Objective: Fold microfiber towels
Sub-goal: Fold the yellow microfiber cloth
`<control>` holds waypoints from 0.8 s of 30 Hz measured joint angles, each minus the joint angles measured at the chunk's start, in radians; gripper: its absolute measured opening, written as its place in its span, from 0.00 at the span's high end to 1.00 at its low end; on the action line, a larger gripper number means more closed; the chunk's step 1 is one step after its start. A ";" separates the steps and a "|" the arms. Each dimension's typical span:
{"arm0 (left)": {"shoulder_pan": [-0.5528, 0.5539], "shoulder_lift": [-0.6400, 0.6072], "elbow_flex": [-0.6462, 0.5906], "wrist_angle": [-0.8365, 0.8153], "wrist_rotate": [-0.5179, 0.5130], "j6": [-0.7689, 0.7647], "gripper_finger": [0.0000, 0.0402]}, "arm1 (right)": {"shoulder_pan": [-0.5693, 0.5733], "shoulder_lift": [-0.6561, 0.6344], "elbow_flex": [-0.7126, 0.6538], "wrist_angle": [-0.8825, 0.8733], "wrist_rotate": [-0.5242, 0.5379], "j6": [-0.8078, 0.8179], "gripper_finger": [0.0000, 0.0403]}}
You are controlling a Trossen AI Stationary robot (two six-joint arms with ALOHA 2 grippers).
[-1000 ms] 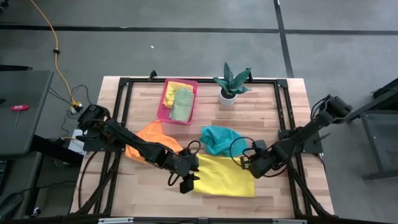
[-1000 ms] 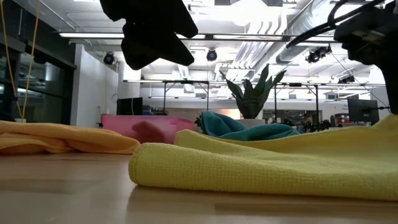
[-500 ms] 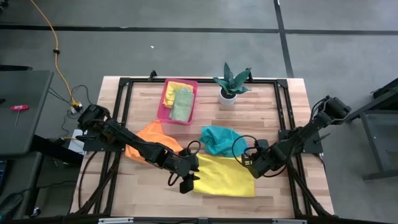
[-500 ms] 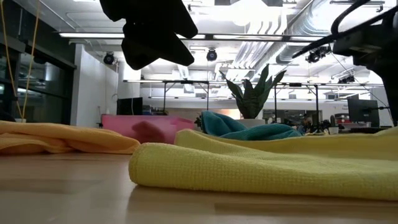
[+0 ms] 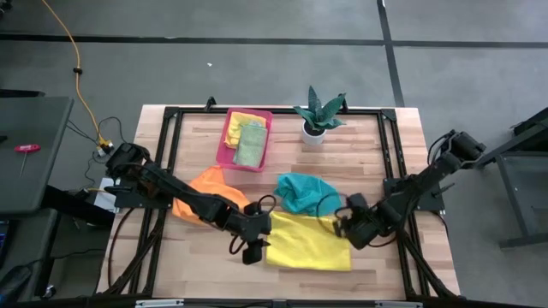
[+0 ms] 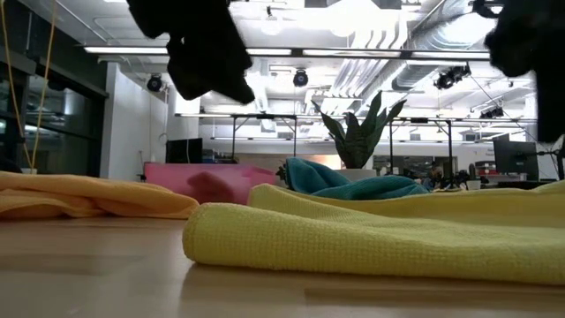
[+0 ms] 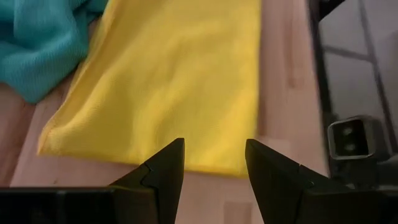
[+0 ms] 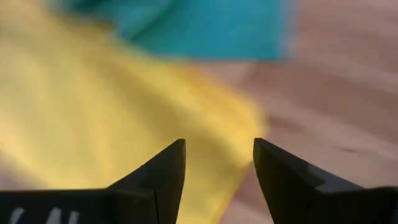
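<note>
A folded yellow towel (image 5: 308, 241) lies flat on the table near the front edge, and it fills the low view (image 6: 371, 238). My left gripper (image 5: 253, 252) hovers open just off its left edge, seen in the left wrist view (image 7: 211, 168) over the towel (image 7: 168, 87). My right gripper (image 5: 347, 227) hovers open over the towel's right end (image 8: 93, 124). A crumpled teal towel (image 5: 301, 190) lies just beyond the yellow one. An orange towel (image 5: 210, 190) lies partly under my left arm.
A pink tray (image 5: 229, 150) at the back holds a folded yellow towel (image 5: 244, 121) and a light green towel (image 5: 251, 145). A potted plant (image 5: 318, 115) stands to its right. A black frame (image 5: 390, 154) runs around the tabletop.
My right gripper has let go of the yellow towel's right end and risen a little. That end, held up a second ago, has dropped and now lies flat. My left gripper has drawn slightly toward the table's left edge, off the towel.
</note>
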 joint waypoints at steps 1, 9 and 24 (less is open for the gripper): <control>0.000 0.001 -0.001 -0.012 0.000 0.008 0.61 | 0.011 0.005 0.000 0.056 -0.018 -0.062 0.56; -0.001 0.009 -0.001 0.019 -0.005 0.032 0.61 | 0.000 0.125 -0.002 0.176 -0.056 -0.120 0.84; 0.000 0.009 -0.001 -0.015 -0.015 0.139 0.61 | -0.215 0.190 -0.003 0.171 -0.071 -0.259 0.99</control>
